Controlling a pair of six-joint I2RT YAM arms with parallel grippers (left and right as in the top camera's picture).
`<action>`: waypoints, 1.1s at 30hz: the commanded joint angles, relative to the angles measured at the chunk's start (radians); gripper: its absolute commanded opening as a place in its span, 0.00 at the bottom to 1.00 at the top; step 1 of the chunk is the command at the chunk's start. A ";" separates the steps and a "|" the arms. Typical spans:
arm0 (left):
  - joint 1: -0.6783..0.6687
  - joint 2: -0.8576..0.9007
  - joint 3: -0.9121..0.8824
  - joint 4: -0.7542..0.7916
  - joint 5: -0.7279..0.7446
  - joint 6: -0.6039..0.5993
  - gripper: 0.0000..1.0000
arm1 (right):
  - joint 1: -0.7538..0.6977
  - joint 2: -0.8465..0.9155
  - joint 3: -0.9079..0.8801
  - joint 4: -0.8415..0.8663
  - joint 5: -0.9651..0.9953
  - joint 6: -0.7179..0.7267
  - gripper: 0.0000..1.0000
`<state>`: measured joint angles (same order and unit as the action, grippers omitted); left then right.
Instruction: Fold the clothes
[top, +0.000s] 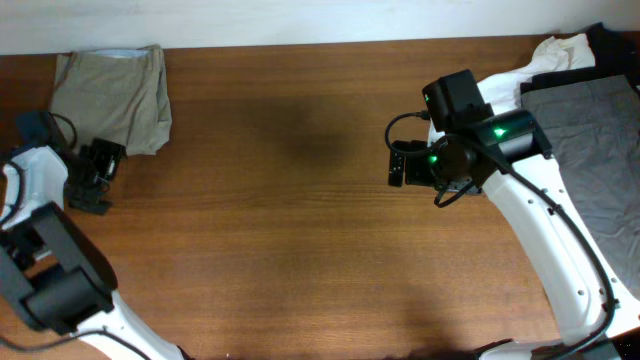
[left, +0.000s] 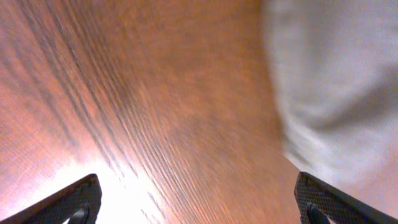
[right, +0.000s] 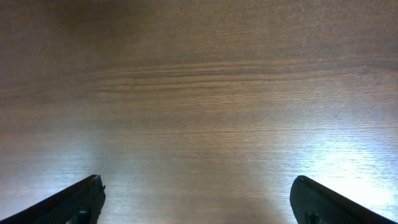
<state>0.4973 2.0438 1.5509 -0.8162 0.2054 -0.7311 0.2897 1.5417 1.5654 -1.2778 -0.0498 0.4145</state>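
The khaki-olive shorts (top: 113, 98) lie folded in a compact rectangle at the far left of the wooden table (top: 290, 230). My left gripper (top: 92, 178) is open and empty just below and left of them; in the left wrist view (left: 198, 202) a pale edge of the cloth (left: 336, 87) shows at the right, blurred. A pile of grey (top: 590, 150), white (top: 555, 55) and black (top: 612, 42) garments lies at the far right. My right gripper (top: 403, 162) is open and empty over bare wood left of that pile; the right wrist view (right: 198, 199) shows only table.
The white wall edge runs along the table's far side (top: 300, 22). The right arm's white link (top: 560, 250) crosses the right front of the table. The left arm's base (top: 50, 280) sits at the front left.
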 joint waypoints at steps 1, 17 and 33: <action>-0.068 -0.275 0.003 -0.001 -0.012 0.140 0.99 | -0.003 -0.036 0.077 -0.016 0.003 -0.066 0.99; -0.776 -0.951 -0.318 0.029 -0.188 0.429 0.99 | -0.003 -0.753 -0.202 -0.038 0.218 -0.013 0.99; -0.820 -1.246 -0.801 0.322 -0.344 0.377 0.99 | -0.003 -1.146 -0.791 0.539 0.361 0.013 0.99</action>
<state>-0.3206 0.7742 0.7551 -0.4625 -0.1196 -0.3420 0.2893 0.3927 0.7792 -0.7609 0.2741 0.4194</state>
